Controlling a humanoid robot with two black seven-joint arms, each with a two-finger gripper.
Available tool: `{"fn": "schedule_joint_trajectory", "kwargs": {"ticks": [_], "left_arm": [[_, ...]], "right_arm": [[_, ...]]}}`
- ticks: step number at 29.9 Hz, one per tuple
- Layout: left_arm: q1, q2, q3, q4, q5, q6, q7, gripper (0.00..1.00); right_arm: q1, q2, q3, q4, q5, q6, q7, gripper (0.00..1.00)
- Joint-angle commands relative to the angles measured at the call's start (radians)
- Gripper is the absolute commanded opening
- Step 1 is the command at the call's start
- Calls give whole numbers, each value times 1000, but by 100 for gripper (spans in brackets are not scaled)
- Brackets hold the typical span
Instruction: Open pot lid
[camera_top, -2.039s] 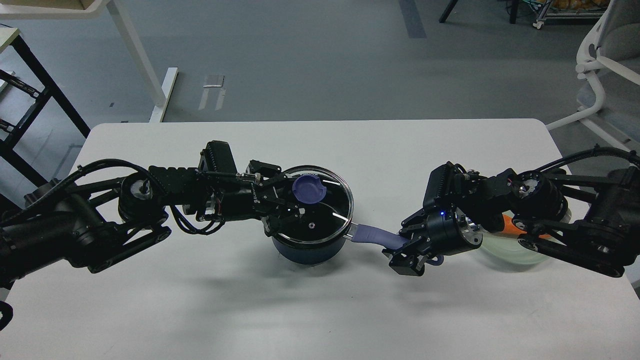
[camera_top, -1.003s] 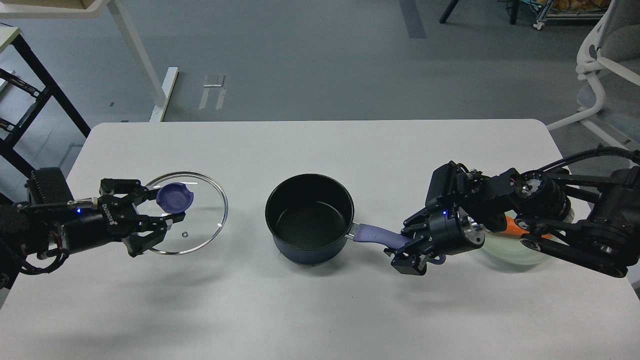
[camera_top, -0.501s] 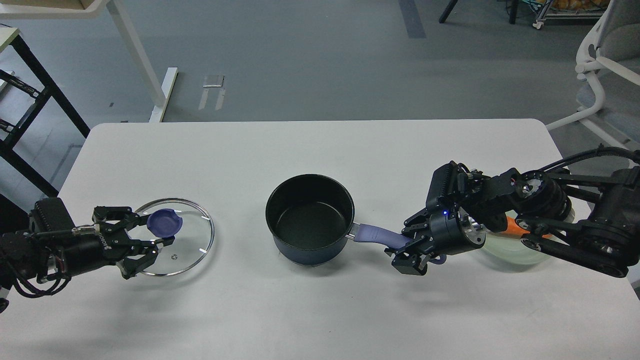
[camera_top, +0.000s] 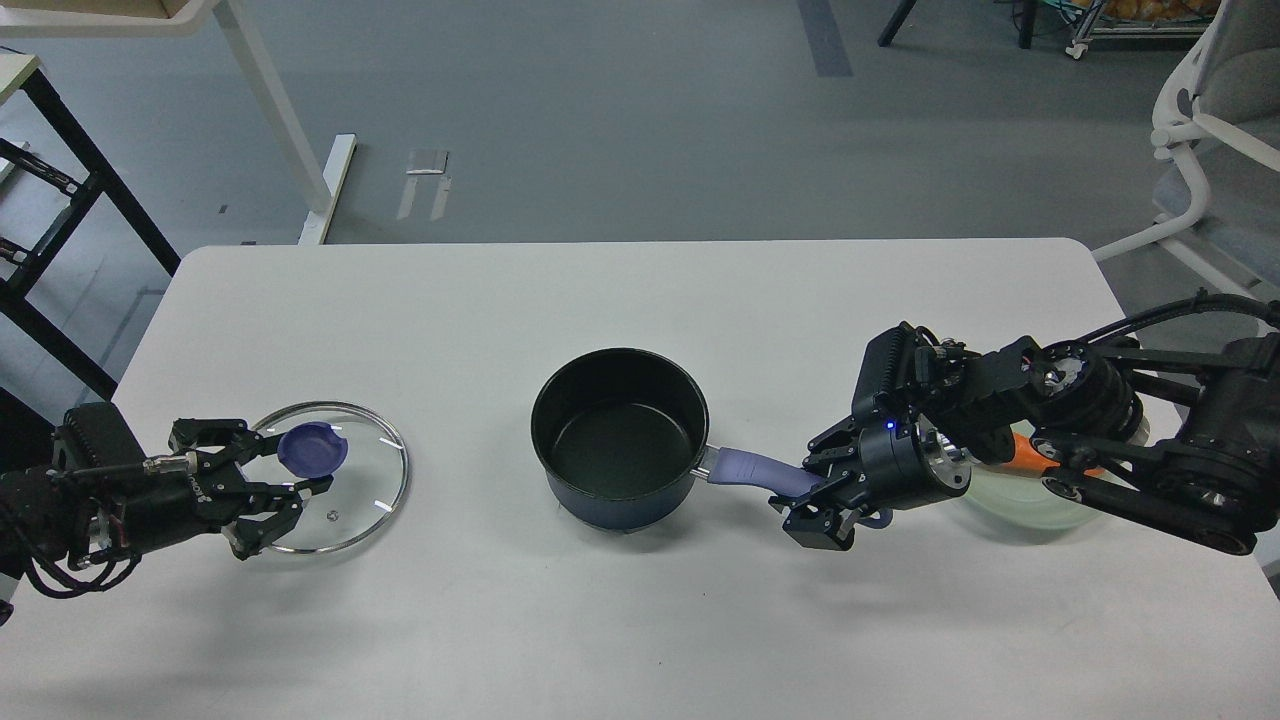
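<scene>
The dark blue pot (camera_top: 620, 437) stands open at the table's middle, its inside black and empty. Its purple handle (camera_top: 745, 467) points right. My right gripper (camera_top: 815, 503) is shut on the end of that handle. The glass lid (camera_top: 350, 500) with a metal rim and a purple knob (camera_top: 312, 447) is at the table's left, level and low at the table surface. My left gripper (camera_top: 300, 465) is opening to let go of the knob, with one finger on each side of it.
A pale green bowl (camera_top: 1010, 500) with an orange item (camera_top: 1030, 452) sits under my right arm at the right edge. The white table (camera_top: 640, 300) has bare room at the back and front. A white chair (camera_top: 1210, 120) stands beyond the right corner.
My left gripper lifted the lid off the pot, carried it left and lowered it toward the table's left side. The right gripper stayed on the handle.
</scene>
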Motion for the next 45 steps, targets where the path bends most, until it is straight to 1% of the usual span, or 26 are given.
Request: {"fn": "schedule_joint_trajectory", "kwargs": {"ticks": [1,3,4,6,7,9,11,19,23,24,27,29,31,33,34,36,38,39,41,42,45], "left_arm": [[7,-2,0,17,0,-1,0,57],[9,-2,2,18,0,-1,0,60],[10,-2,0,18,0,-1,0,64],[11,-2,0,18,-1,-1,0,80],[9,0,0,18,-1,-1,0,85],[9,0,-2,18,-3,-1,0,93],[9,0,-2,18,-7,-1,0,97],[6,12,-12,0,-30,-4,0,99],[-12,36,-21,-87,-217,-27,0,99],[-31,52,-21,-112,-295,-52,0,99],[-123,67,-26,-176,-575,-179,0,99],[-153,67,-40,-184,-802,-251,0,99],[-158,63,-72,-186,-1086,-309,0,99],[-157,53,-100,-184,-1336,-355,0,99],[-154,49,-106,-183,-1440,-375,0,99],[-141,37,-109,-170,-1606,-408,0,99],[-132,21,-110,-151,-1661,-417,0,99],[-128,15,-110,-137,-1661,-420,0,99],[-124,7,-110,-123,-1661,-423,0,99],[-124,7,-110,-121,-1662,-425,0,99],[-124,6,-112,-123,-1664,-434,0,99]], "right_arm": [[0,0,0,0,0,0,0,19],[0,-1,0,0,0,0,0,19],[0,-5,0,0,0,0,0,19],[0,-5,0,0,0,0,0,19],[-1,-5,0,0,0,0,0,20],[0,-5,0,0,0,0,0,20],[-1,-5,0,0,0,0,0,20],[-1,-5,0,0,0,0,0,21],[-1,-5,0,0,0,0,0,21],[0,-5,0,0,0,0,0,21],[0,-5,0,0,0,0,0,21],[0,-6,0,0,0,0,0,21],[0,-9,0,0,0,0,0,23],[-1,-9,0,0,0,0,0,29],[-1,-11,0,0,0,-2,0,35],[-1,-11,0,0,2,-2,0,55],[0,-14,0,0,5,-2,0,69],[0,-20,2,0,7,-2,0,74],[0,-31,5,3,10,-2,0,91],[0,-37,6,5,14,0,0,98],[0,-64,11,11,16,0,0,99]]}}
